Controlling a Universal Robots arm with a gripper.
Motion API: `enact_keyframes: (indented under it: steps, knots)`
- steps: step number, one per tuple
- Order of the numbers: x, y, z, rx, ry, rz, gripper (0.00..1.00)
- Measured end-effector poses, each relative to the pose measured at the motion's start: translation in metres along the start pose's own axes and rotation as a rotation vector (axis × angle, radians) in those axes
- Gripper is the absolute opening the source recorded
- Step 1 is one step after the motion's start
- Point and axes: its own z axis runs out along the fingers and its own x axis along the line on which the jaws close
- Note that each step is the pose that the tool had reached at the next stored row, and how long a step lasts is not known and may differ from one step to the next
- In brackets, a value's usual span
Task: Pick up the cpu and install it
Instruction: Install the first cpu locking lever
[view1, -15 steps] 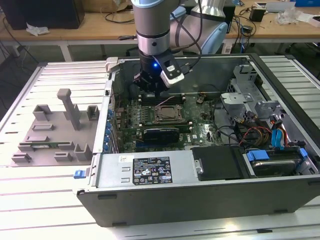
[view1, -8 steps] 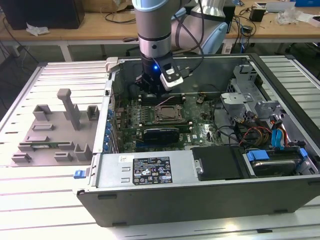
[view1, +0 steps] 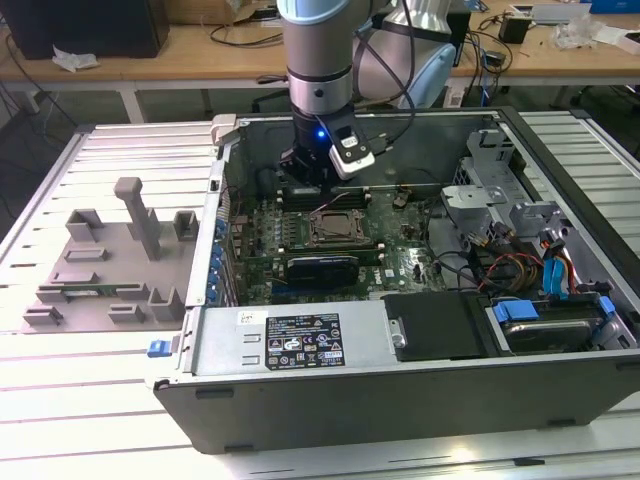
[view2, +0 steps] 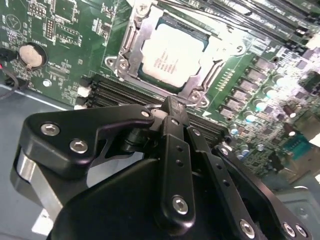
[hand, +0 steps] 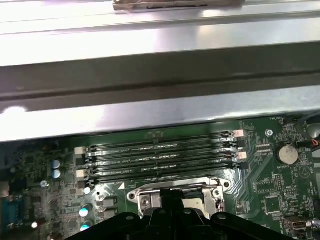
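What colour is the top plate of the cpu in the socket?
Silver-grey, with a thin dark green edge; the cpu shows best in the second wrist view.

The arm (view1: 318, 60) is a thick silver-grey tube with a pale blue cap at its joint. Black cables loop down it at about three o'clock. A small blue light glows above a white-and-black camera block (view1: 352, 155). The gripper (view2: 172, 107) is matte black, its linkage bars studded with silver screws.
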Motion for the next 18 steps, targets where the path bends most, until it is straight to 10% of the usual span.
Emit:
enact_keyframes:
  steps: [13,18]
  knots:
    - [-0.0054,0.0111,0.0084,0.0036,-0.0056,0.053,0.11]
    - [-0.0062,0.0132,0.0095,0.0183,-0.0097,0.055,0.11]
